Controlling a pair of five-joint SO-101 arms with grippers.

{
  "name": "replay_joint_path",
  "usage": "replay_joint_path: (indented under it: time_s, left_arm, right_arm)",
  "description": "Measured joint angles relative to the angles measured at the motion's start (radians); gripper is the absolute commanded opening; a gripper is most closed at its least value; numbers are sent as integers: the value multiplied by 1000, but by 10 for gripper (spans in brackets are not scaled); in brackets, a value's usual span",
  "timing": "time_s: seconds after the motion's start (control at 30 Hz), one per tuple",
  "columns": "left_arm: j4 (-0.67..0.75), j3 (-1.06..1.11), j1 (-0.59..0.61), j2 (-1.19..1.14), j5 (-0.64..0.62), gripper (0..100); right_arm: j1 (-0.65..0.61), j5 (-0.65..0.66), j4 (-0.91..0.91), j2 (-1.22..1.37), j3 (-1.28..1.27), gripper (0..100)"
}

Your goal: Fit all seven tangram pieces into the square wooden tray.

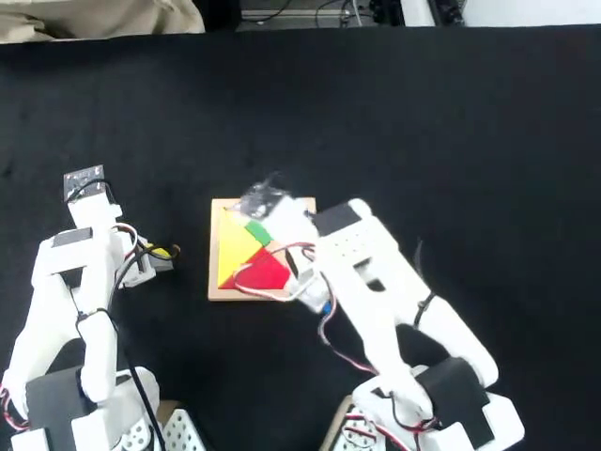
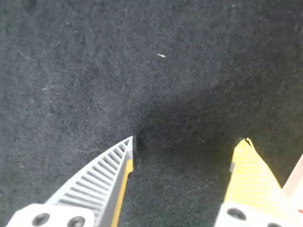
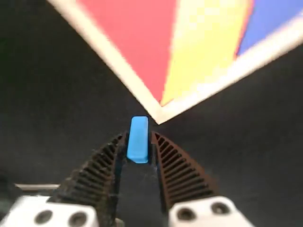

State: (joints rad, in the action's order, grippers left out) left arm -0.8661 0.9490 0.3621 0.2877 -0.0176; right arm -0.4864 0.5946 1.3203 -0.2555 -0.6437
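Note:
The square wooden tray [image 1: 214,282] lies at mid-table and holds a yellow piece [image 1: 235,246], a green piece [image 1: 257,232] and a red piece [image 1: 265,272]. My right gripper [image 1: 266,201] hovers at the tray's near right corner, and its arm hides the tray's right part. In the right wrist view this gripper [image 3: 138,137] is shut on a small blue piece [image 3: 138,142] held on edge, just outside a tray corner [image 3: 158,116]. Red [image 3: 142,42], yellow [image 3: 203,52] and blue [image 3: 272,19] pieces lie inside. My left gripper [image 2: 189,141] is open over bare black cloth, left of the tray [image 1: 155,258].
Black cloth [image 1: 451,132] covers the whole table. Both arm bases stand at the near edge, the left one [image 1: 66,404] and the right one [image 1: 451,395]. A beige object [image 1: 94,17] lies beyond the far left edge.

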Motion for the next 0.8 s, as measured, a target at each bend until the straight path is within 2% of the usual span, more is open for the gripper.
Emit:
replay_joint_path:
  time_s: [0.1,0.37,0.73,0.8]
  left_arm:
    - [0,0,0,0,0,321]
    - [0,0,0,0,0,321]
    - [0,0,0,0,0,321]
    - [0,0,0,0,0,321]
  right_arm:
    - [-5,140,11,9,98,29]
    - [-107,307,15,245,305,28]
    - [-161,348,54,608,623,31]
    - [-178,376,95,654,675,64]
